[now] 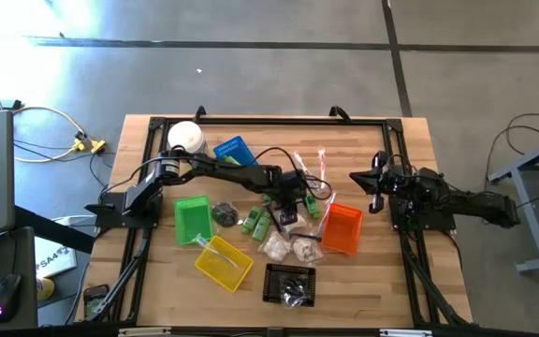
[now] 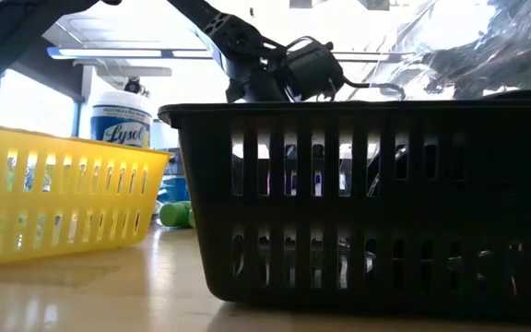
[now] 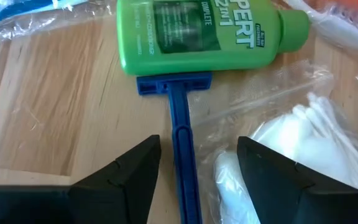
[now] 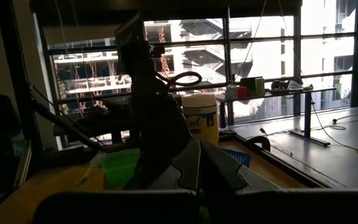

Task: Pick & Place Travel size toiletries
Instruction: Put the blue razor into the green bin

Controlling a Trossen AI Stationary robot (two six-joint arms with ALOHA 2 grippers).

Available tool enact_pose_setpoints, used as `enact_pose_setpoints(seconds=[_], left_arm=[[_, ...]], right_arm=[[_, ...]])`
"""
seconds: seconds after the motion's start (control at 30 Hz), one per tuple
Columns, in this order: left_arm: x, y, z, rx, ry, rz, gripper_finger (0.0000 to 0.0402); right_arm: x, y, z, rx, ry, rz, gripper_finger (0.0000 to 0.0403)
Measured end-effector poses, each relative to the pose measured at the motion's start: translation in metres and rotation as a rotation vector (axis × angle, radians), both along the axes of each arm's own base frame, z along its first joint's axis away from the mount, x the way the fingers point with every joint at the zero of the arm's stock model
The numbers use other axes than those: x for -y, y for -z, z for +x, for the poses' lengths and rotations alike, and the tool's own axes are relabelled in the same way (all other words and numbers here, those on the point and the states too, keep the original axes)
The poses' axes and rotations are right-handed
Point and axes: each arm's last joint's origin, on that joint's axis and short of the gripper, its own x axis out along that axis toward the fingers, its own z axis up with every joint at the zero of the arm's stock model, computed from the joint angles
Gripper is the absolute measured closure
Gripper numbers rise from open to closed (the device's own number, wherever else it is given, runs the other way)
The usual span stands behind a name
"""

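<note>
Left wrist view: razor [image 3: 182, 134] seen between open left gripper [image 3: 197, 162] jaws, ungripped.
Bottle [image 3: 204, 34]: beyond jaws, touching razor head.
Right gripper [image 1: 374, 192]: closed, empty.
Progress: most toiletries judged unsorted.

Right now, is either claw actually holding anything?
No. The left gripper is open around a blue razor's handle, not touching it; the right gripper is shut, empty.
</note>
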Motion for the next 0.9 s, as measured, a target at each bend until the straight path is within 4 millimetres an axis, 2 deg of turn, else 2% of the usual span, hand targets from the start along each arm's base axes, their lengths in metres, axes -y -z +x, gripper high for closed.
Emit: enact_pose_setpoints(seconds=[0.2, 0.33, 0.47, 0.77, 0.9], left_arm=[[-0.0001, 0.0007, 0.0001, -0.002, 0.006, 0.008, 0.0193], [-0.0004, 0.0013, 0.0000, -0.003, 0.019, 0.020, 0.0209], [-0.0005, 0.0016, 0.0001, -0.004, 0.018, 0.024, 0.0247], [-0.0019, 0.0024, -0.0002, -0.008, -0.002, 0.049, 0.0373], [-0.0019, 0.0025, -0.0002, -0.008, -0.001, 0.050, 0.0376]], right_arm=[[0.0000, 0.0004, 0.0001, -0.004, -0.001, 0.000, 0.0399], [0.0000, 0.0004, 0.0001, -0.004, -0.001, 0.000, 0.0399], [0.0000, 0.0004, 0.0001, -0.004, -0.001, 0.002, 0.0399], [-0.0001, 0.0004, 0.0001, -0.001, -0.006, 0.020, 0.0399], [0.0000, 0.0006, 0.0001, -0.002, -0.005, 0.020, 0.0399]])
